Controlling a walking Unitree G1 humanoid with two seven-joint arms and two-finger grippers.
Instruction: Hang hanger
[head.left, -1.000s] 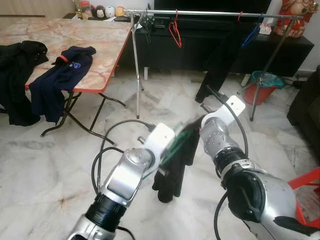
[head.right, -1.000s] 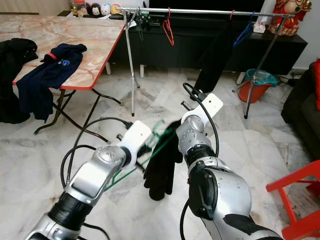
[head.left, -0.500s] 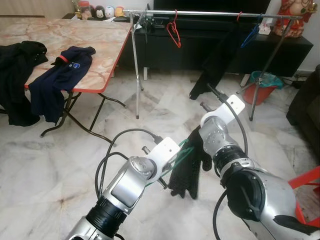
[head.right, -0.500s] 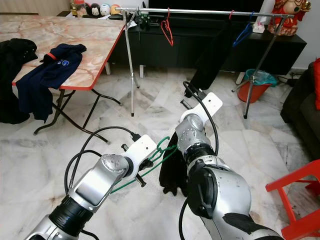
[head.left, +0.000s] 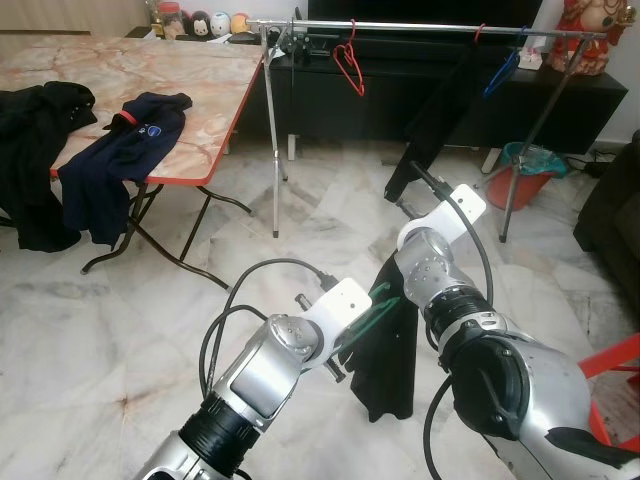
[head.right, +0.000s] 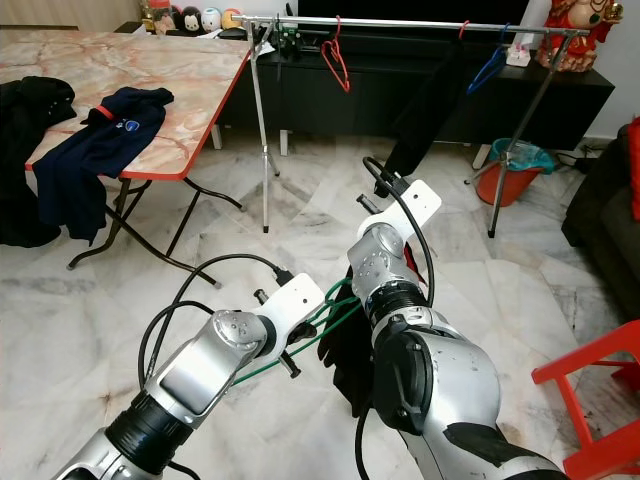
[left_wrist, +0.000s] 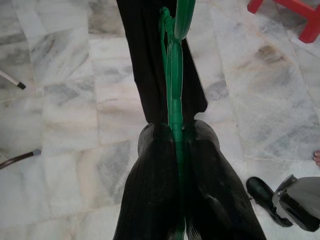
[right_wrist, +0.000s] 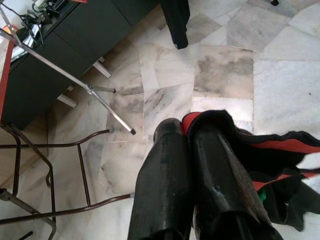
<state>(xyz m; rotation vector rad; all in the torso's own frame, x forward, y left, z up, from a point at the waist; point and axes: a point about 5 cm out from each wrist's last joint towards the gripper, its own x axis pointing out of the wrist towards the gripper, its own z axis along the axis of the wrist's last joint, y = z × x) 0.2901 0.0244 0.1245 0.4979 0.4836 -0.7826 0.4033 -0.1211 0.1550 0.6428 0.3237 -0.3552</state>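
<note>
1. Left gripper (left_wrist: 174, 131): in front of the robot, higher than the table top, above the marble floor (head.left: 100, 330). Its two black fingers (left_wrist: 152, 190) are pressed together on the green hanger (left_wrist: 174, 75), which runs straight out between them.
2. Green hanger: held between the two arms at about mid-height, well short of the rail. A black garment (head.left: 385, 350) hangs from it, its lower end well clear of the floor.
3. Right gripper (right_wrist: 186, 131): just beside the left one, fingers clamped on an edge of the black garment, whose red lining (right_wrist: 280, 146) shows in the right wrist view.
4. Clothes rail (head.left: 420, 27): a metal bar on thin legs, standing well beyond the grippers in front of a dark low cabinet (head.left: 420, 95). On it hang a red hanger (head.left: 349, 62), a blue hanger (head.left: 500, 72) and a dark garment (head.left: 430, 125).
5. Folding table (head.left: 200, 100): on the robot's left, marble-patterned top with red edge. A navy shirt (head.left: 120, 160) drapes over its near edge; black clothing (head.left: 35, 150) hangs further left.
6. Red bucket (head.left: 525, 175) with a green liner: on the floor by the rail's right leg.
7. Red stool (head.right: 590, 390): on the robot's right, at the picture edge.
</note>
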